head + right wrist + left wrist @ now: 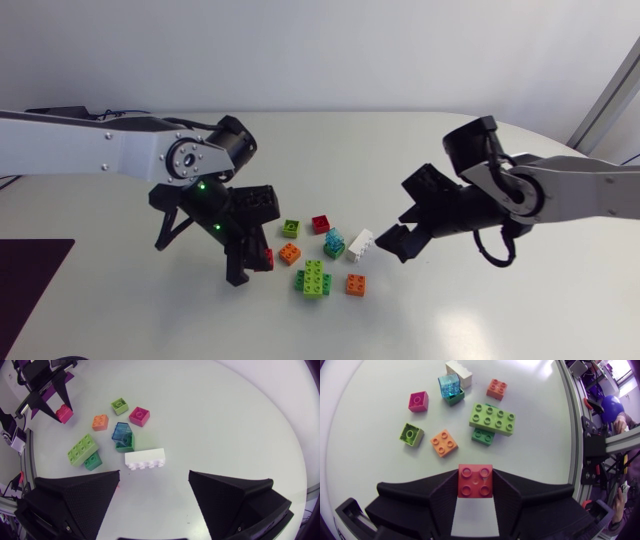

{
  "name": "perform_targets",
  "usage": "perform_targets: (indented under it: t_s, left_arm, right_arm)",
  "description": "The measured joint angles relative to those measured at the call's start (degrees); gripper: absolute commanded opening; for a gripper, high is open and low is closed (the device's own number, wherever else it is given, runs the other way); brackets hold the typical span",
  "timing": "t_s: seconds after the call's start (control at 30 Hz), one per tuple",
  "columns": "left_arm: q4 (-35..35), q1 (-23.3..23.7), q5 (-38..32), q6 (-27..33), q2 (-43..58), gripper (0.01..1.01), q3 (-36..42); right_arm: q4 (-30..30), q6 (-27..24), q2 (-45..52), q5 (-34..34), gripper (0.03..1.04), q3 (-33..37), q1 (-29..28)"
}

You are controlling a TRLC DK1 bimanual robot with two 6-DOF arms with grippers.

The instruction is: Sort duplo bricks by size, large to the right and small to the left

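The small red brick (475, 480) is pinched between the fingers of the left gripper (475, 491), at the left side of the pile and just clear of the others. Only the very tips seem to have it. My worry is that it twists or drops out on the way to the left side, all the more if a finger catches on the table (500, 320). The brick is lifted, not resting on the surface. The right gripper (154, 474) hangs with its fingers wide apart, nothing between them, and the long white brick (145, 458) is just ahead of it. That brick lies close to the clear blue brick (121, 433), so a grab that comes in crooked could shove the blue one or knock it off the green piece beneath it. With both arms so near the heap, they could also bump each other. The dark green brick (483, 436) is mostly tucked under the long light green brick (492, 419), so its size is anyone's guess.
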Motion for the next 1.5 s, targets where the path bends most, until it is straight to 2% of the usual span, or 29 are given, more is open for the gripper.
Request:
perform_targets:
  t_s: [0.23, 0.5, 0.73, 0.8, 0.93, 1.0, 1.1, 1.27, 1.5]
  left_arm:
    - [1.53, 0.15, 0.02, 0.42, -0.5, 0.12, -3.52]
    - [1.55, 2.25, 0.02, 1.92, -1.31, 0.128, -7.43]
    - [2.62, 2.32, 0.0, 2.34, -1.62, 0.144, -9.66]
    - [3.17, 2.36, 0.0, 2.38, -1.62, 0.256, -9.73]
    - [3.28, 2.49, 0.0, 2.56, -1.62, 0.667, -9.77]
    - [3.28, 2.56, 0.0, 2.82, -1.62, 0.818, -9.77]
    - [3.28, 2.56, 0.0, 3.23, -1.62, 0.903, -9.77]
    - [3.26, 2.56, 0.0, 3.39, -1.64, 0.959, -9.77]
    - [3.21, 2.56, 0.02, 3.41, -1.66, 0.961, -9.77]
  right_arm:
    - [1.27, 0.0, 8.09, 1.07, 1.0, 3.45, 2.86]
    - [1.51, -0.09, 12.57, 2.91, 1.0, 6.67, 5.51]
    - [2.91, -0.37, 16.13, 4.11, 1.0, 8.63, 5.84]
    - [2.97, -0.5, 16.63, 4.2, 1.0, 9.22, 5.84]
    - [2.99, -0.52, 16.9, 4.42, 1.0, 9.57, 5.88]
    - [2.97, -0.52, 16.98, 4.42, 0.99, 9.68, 5.88]
    - [2.99, -0.5, 17.14, 4.44, 1.0, 9.79, 5.88]
    - [2.99, -0.5, 17.11, 4.42, 1.0, 9.79, 6.34]
    - [2.91, -0.5, 16.63, 4.48, 0.99, 8.96, 7.61]
